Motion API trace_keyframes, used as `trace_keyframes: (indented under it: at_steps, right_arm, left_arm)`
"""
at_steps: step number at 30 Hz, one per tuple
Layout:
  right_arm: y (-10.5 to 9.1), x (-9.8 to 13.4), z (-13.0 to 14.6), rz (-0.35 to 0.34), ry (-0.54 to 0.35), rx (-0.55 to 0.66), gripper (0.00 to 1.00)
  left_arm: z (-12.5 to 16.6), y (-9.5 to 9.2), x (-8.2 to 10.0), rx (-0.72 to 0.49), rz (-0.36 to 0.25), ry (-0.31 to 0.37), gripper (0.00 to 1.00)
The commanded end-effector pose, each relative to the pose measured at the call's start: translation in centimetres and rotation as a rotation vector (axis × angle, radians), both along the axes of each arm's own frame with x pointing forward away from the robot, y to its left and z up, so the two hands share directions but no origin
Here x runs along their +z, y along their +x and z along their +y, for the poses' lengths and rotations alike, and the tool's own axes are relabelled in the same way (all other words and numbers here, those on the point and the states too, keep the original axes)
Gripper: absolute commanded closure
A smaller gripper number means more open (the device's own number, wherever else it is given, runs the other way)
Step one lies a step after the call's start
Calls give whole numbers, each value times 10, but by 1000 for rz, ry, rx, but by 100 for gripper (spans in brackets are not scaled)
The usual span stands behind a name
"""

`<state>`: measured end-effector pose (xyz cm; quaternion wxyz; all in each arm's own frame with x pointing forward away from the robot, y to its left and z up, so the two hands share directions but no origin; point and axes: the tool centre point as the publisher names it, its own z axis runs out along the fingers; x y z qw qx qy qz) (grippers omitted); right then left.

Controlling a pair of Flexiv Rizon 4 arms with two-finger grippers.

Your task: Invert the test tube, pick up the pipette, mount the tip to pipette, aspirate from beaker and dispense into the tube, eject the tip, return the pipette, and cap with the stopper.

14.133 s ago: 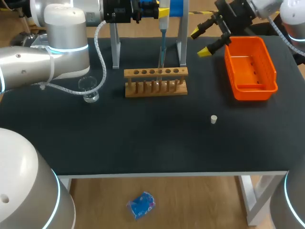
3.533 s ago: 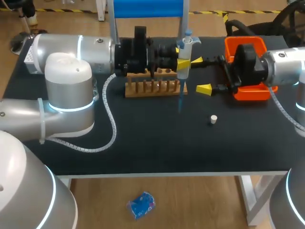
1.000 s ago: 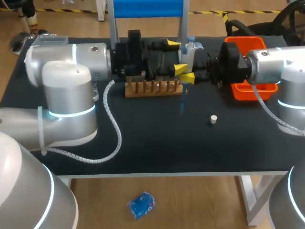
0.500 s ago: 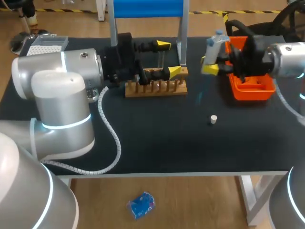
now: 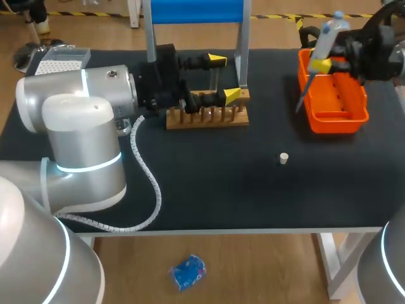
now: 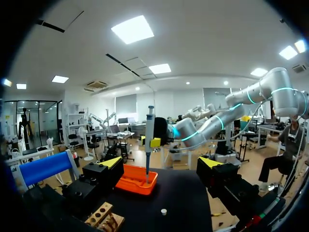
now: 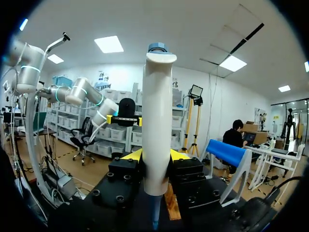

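My right gripper is shut on the white pipette and holds it tilted above the orange bin. The pipette's thin tip hangs at the bin's near-left rim. In the right wrist view the pipette stands upright between the fingers. My left gripper is open over the wooden tube rack, with a clear tube upright in the rack. From the left wrist view, the pipette and bin lie ahead of the left gripper. The small white stopper lies on the mat.
A blue-topped pipette stand rises behind the rack. A tip box sits at the far left, partly behind my left arm. The black mat is bare in front of the rack, save for the stopper.
My right gripper took the pipette from my left gripper and carried it rightward and up, to above the orange bin. My left gripper let go of it and drew back a little to the left.
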<state>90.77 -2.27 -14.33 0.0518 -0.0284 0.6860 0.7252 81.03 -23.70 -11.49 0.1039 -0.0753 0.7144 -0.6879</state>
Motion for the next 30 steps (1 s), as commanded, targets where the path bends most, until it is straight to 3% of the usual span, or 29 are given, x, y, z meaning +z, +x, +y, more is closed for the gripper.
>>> trace_keyframes:
  at_steps: [1,15,30]
  right_arm:
    - [10,6,-30,-9,-18,-34,100]
    - [46,-6,-92,11,-28,-180,100]
    - [78,-20,-124,27,-12,-249,100]
  left_arm:
    - [-2,-1,0,5,-2,-2,0]
    - [-2,-1,0,5,-2,-2,0]
    - [-2,-1,0,5,-2,-2,0]
